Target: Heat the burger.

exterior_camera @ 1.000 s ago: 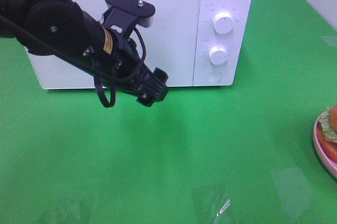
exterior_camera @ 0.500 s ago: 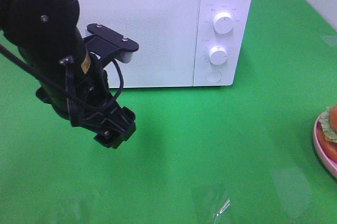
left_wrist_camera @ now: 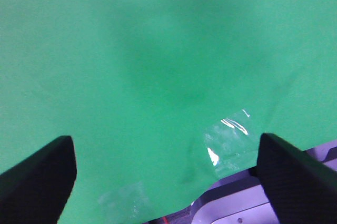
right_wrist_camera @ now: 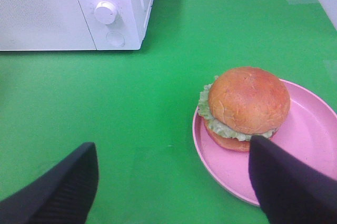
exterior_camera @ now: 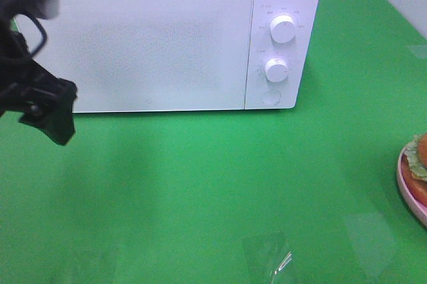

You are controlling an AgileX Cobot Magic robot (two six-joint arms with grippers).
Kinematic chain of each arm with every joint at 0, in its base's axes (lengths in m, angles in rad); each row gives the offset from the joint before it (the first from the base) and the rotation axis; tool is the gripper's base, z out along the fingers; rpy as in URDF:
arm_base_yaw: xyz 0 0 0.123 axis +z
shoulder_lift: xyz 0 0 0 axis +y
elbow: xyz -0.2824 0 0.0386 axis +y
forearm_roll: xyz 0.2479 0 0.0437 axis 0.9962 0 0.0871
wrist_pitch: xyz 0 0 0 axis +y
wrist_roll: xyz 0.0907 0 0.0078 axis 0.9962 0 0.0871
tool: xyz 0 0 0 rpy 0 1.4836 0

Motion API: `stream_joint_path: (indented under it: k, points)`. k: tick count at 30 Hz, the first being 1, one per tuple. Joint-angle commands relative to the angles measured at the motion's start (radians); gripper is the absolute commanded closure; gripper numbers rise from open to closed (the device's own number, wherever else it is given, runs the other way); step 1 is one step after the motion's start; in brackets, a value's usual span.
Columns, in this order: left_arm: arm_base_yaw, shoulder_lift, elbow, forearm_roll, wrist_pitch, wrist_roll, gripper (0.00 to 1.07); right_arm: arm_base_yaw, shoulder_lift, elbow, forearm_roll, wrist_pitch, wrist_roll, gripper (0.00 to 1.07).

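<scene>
From the high camera I see the white microwave (exterior_camera: 167, 37) with its door shut and its 2 dials, the left gripper (exterior_camera: 47, 107) at the far left edge, and the burger (exterior_camera: 419, 164) barely in view at the right edge. On my left wrist camera the jaws stand wide over bare green cloth (left_wrist_camera: 158, 50). On my right wrist camera the right gripper (right_wrist_camera: 174, 182) is also spread wide and empty, above the burger (right_wrist_camera: 247, 105) sitting in the pink bowl (right_wrist_camera: 310, 134), well apart from the microwave (right_wrist_camera: 79, 8).

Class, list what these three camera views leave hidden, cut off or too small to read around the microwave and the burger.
- Microwave interior: hidden in every view by its shut white door.
- Dial labels: too small to read in the exterior high view.
- Burger: mostly cut off by the right edge in the exterior high view; whole only in the right wrist view.
- Left gripper: arm cut off by the left edge.
- Right gripper: absent from the exterior high view.
</scene>
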Motion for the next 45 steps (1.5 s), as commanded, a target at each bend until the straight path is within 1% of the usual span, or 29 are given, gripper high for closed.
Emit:
stream_joint_path:
  k: [1,2,3,4,5,6,7,8,9,10,11,12,13,15,16,18,19,20,21,22,23,24,27,29,32,33,36,37,45]
  points:
    - [0.077,-0.049,0.001,-0.069,0.024,0.060,0.21,-0.002,-0.023,0.001,-0.008,-0.015,0.003,0.31]
    - [0.157,-0.088,0.001,-0.104,0.048,0.101,0.21,-0.002,-0.023,0.001,-0.008,-0.015,0.003,0.31]
    - [0.157,-0.088,0.001,-0.104,0.048,0.101,0.21,-0.002,-0.023,0.001,-0.008,-0.015,0.003,0.31]
    - [0.224,-0.123,0.002,-0.110,0.073,0.125,0.21,-0.002,-0.023,0.001,-0.008,-0.015,0.003,0.31]
    - [0.224,-0.123,0.002,-0.110,0.073,0.125,0.21,-0.002,-0.023,0.001,-0.008,-0.015,0.003,0.31]
    - [0.294,-0.159,0.003,-0.109,0.100,0.148,0.21,-0.002,-0.023,0.001,-0.008,-0.015,0.003,0.31]
    - [0.294,-0.159,0.003,-0.109,0.100,0.148,0.21,-0.002,-0.023,0.001,-0.008,-0.015,0.003,0.31]
    - [0.354,-0.203,0.003,-0.109,0.126,0.170,0.21,-0.002,-0.023,0.001,-0.008,-0.015,0.003,0.31]
    - [0.387,-0.226,0.003,-0.109,0.139,0.178,0.21,-0.002,-0.023,0.001,-0.008,-0.015,0.003,0.31]
    - [0.387,-0.226,0.003,-0.109,0.139,0.178,0.21,-0.002,-0.023,0.001,-0.008,-0.015,0.003,0.31]
    - [0.440,-0.272,0.005,-0.111,0.155,0.179,0.21,-0.002,-0.023,0.001,-0.008,-0.015,0.003,0.31]
    - [0.440,-0.272,0.005,-0.111,0.155,0.179,0.21,-0.002,-0.023,0.001,-0.008,-0.015,0.003,0.31]
    - [0.483,-0.326,0.020,-0.113,0.148,0.173,0.21,-0.002,-0.023,0.001,-0.008,-0.015,0.003,0.31]
    - [0.505,-0.384,0.051,-0.111,0.134,0.173,0.21,-0.002,-0.023,0.001,-0.008,-0.015,0.003,0.31]
    - [0.505,-0.384,0.051,-0.111,0.134,0.173,0.21,-0.002,-0.023,0.001,-0.008,-0.015,0.003,0.31]
    - [0.512,-0.487,0.125,-0.094,0.109,0.174,0.21,-0.002,-0.023,0.001,-0.008,-0.015,0.003,0.31]
    - [0.512,-0.487,0.125,-0.094,0.109,0.174,0.21,-0.002,-0.023,0.001,-0.008,-0.015,0.003,0.31]
    - [0.512,-0.553,0.189,-0.090,0.097,0.173,0.21,-0.002,-0.023,0.001,-0.008,-0.015,0.003,0.31]
    - [0.512,-0.553,0.189,-0.090,0.097,0.173,0.21,-0.002,-0.023,0.001,-0.008,-0.015,0.003,0.31]
    - [0.512,-0.619,0.247,-0.090,0.080,0.173,0.21,-0.002,-0.023,0.001,-0.008,-0.015,0.003,0.31]
    - [0.512,-0.619,0.247,-0.090,0.080,0.173,0.21,-0.002,-0.023,0.001,-0.008,-0.015,0.003,0.31]
    - [0.512,-0.691,0.306,-0.090,0.063,0.173,0.21,-0.002,-0.023,0.001,-0.008,-0.015,0.003,0.31]
    - [0.512,-0.745,0.349,-0.090,0.056,0.173,0.21,-0.002,-0.023,0.001,-0.008,-0.015,0.003,0.31]
    - [0.512,-0.865,0.439,-0.086,0.048,0.174,0.21,-0.002,-0.023,0.001,-0.008,-0.015,0.003,0.31]
    - [0.512,-0.892,0.459,-0.086,0.048,0.174,0.21,-0.002,-0.023,0.001,-0.008,-0.015,0.003,0.31]
    - [0.512,-0.960,0.509,-0.085,0.048,0.178,0.21,-0.002,-0.023,0.001,-0.008,-0.015,0.003,0.31]
    - [0.512,-0.981,0.528,-0.082,0.048,0.179,0.21,-0.002,-0.023,0.001,-0.008,-0.015,0.003,0.31]
    - [0.512,-1.018,0.560,-0.079,0.047,0.177,0.21,-0.002,-0.023,0.001,-0.008,-0.015,0.003,0.31]
    - [0.512,-1.136,0.587,-0.063,-0.028,0.177,0.21,-0.002,-0.023,0.001,-0.008,-0.015,0.003,0.31]
